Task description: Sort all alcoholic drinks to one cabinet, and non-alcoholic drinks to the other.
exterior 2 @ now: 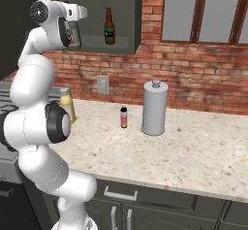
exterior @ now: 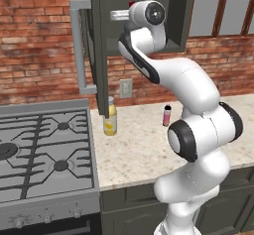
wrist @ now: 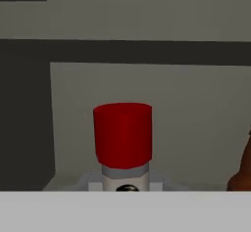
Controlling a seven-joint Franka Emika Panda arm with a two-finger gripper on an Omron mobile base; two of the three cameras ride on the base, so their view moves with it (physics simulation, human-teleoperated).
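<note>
Pincer [wrist: 125, 189] was clamped on the grey red-capped bottle [wrist: 122, 138] inside the open cabinet [exterior 2: 123, 47]; releasing it tilted risked knocking the beer bottle [exterior 2: 110, 26] just beside

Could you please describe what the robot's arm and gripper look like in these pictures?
The arm is glossy white, built of rounded, bulging segments. Its joints are dark grey to black bands and round discs, one large disc facing each base camera. The wrist ends in a white cylinder with a dark circular cap. The gripper is a small pale grey block. No cables or markings show.
</note>
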